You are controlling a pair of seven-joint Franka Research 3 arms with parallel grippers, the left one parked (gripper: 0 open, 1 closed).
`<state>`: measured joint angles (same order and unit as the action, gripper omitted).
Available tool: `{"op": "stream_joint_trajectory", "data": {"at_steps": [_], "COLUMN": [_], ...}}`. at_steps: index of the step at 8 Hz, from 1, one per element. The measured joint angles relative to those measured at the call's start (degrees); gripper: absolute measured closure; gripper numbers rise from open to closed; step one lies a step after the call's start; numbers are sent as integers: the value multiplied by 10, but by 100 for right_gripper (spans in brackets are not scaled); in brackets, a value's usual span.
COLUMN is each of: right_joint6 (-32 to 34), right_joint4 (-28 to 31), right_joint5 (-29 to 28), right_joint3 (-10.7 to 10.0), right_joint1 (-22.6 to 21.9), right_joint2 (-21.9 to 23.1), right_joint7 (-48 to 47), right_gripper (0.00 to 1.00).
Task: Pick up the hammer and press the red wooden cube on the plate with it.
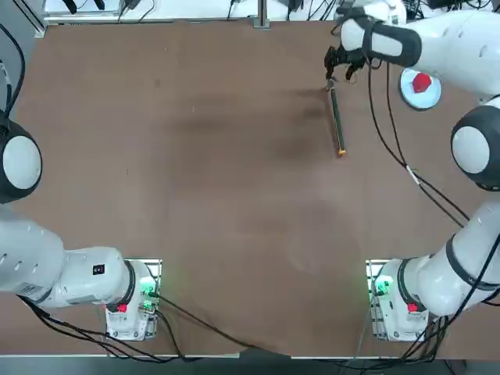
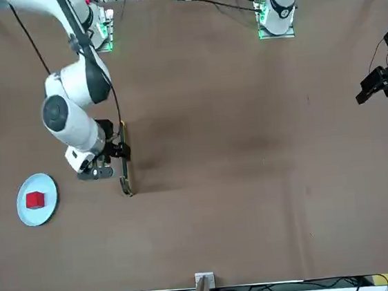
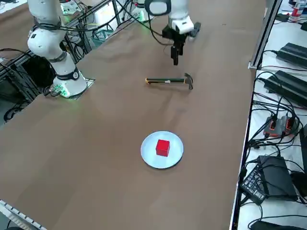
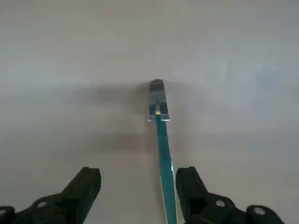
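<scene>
The hammer (image 1: 337,121) lies flat on the brown table, grey head toward the far edge and orange tip toward the robot. It also shows as the hammer (image 3: 168,81) in the right side view. My right gripper (image 1: 338,69) hovers above the head end, open and holding nothing. In the wrist view the green handle (image 4: 161,140) runs between the two fingers of the gripper (image 4: 138,179), close to one finger (image 4: 189,184). The red wooden cube (image 1: 422,82) sits in the middle of the pale-blue plate (image 1: 408,94), to the right of the hammer. From the side, the cube (image 3: 163,147) and plate (image 3: 151,155) are well apart from the gripper (image 3: 175,60).
The table's far edge (image 1: 258,23) runs just beyond the gripper. A black cable (image 1: 391,125) hangs from the right arm between the hammer and the plate. Electronics and cables (image 3: 283,120) lie past the table's right edge.
</scene>
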<state>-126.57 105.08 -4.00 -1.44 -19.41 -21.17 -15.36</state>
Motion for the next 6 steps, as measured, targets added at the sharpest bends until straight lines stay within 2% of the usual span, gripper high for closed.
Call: {"op": "stream_joint_trajectory", "data": {"at_steps": [2, 6], "right_joint6": [-31, -149], "right_joint4": [12, 42], "right_joint5": [10, 11], "right_joint3": [-4, -8], "right_joint1": [0, 1], "right_joint2": [-19, -68], "right_joint7": [-8, -27], "right_gripper": [0, 5]}}
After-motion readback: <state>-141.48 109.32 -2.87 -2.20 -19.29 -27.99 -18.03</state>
